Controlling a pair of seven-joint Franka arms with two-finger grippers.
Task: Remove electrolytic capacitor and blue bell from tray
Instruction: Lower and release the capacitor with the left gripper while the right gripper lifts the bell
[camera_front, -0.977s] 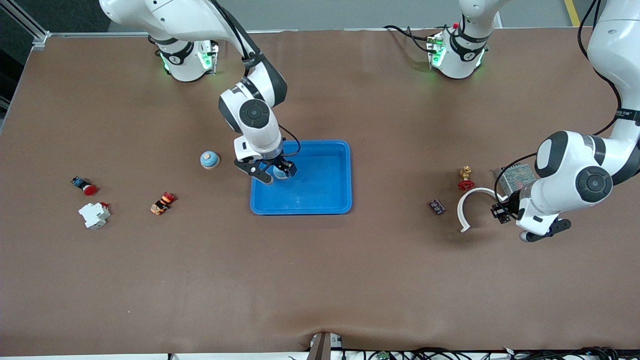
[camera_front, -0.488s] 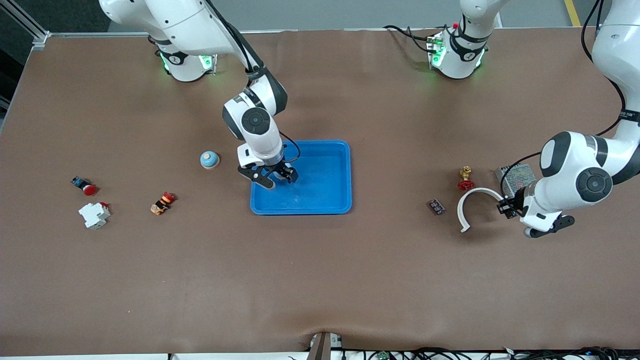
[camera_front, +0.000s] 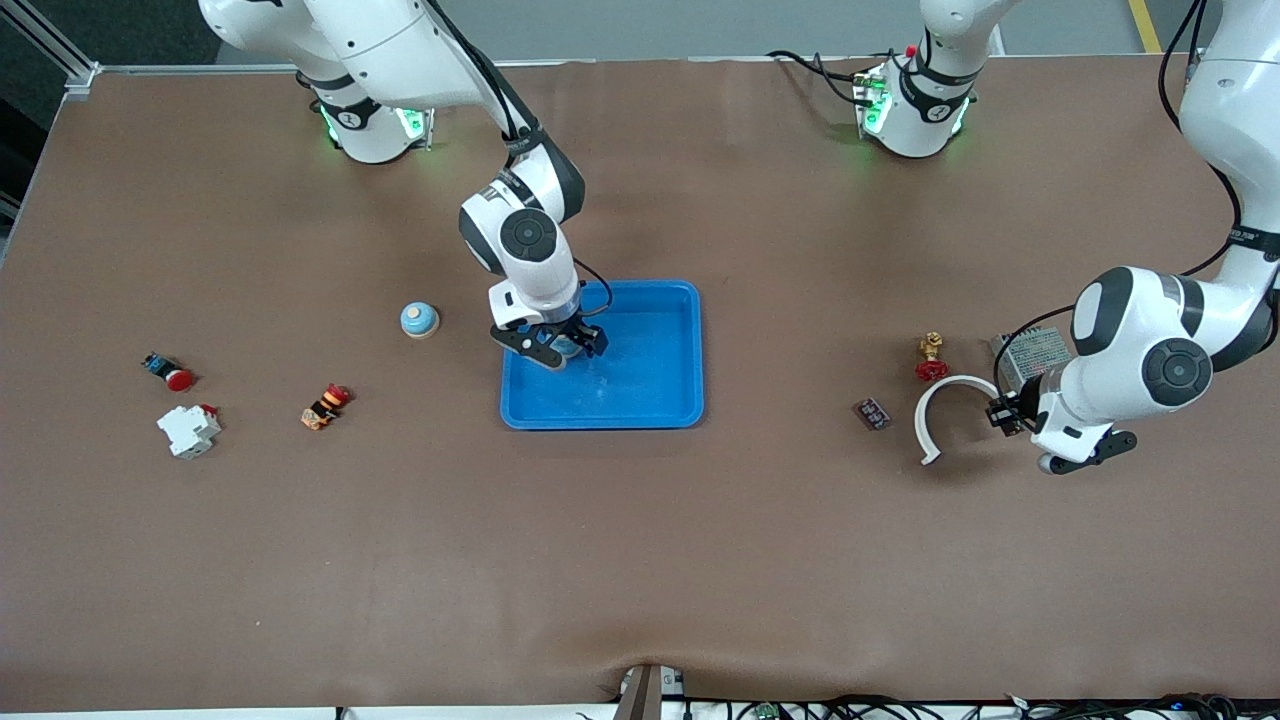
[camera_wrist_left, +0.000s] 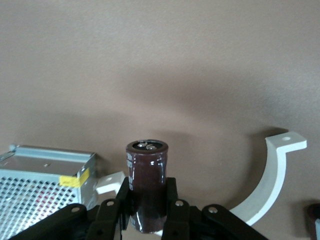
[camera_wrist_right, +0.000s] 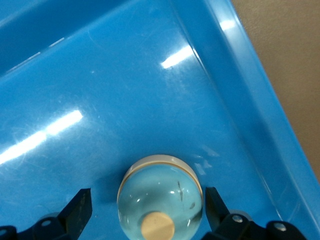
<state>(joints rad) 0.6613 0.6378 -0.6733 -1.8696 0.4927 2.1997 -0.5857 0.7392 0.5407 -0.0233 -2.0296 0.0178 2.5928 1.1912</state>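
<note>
A pale blue bell with a tan knob sits in the blue tray, at the end toward the right arm. My right gripper is open around the bell. In the right wrist view the bell rests on the tray floor, and both fingers of my right gripper stand clear of it. My left gripper is shut on a dark brown cylindrical capacitor. In the left wrist view my left gripper holds the capacitor upright just above the table, beside a white arc piece.
A second blue bell stands on the table beside the tray. A red button, a white breaker and an orange switch lie toward the right arm's end. A red valve, a dark chip and a metal mesh box lie near the arc.
My right gripper has come down open around the bell that already lay in the tray. My left gripper has shifted slightly with the capacitor.
</note>
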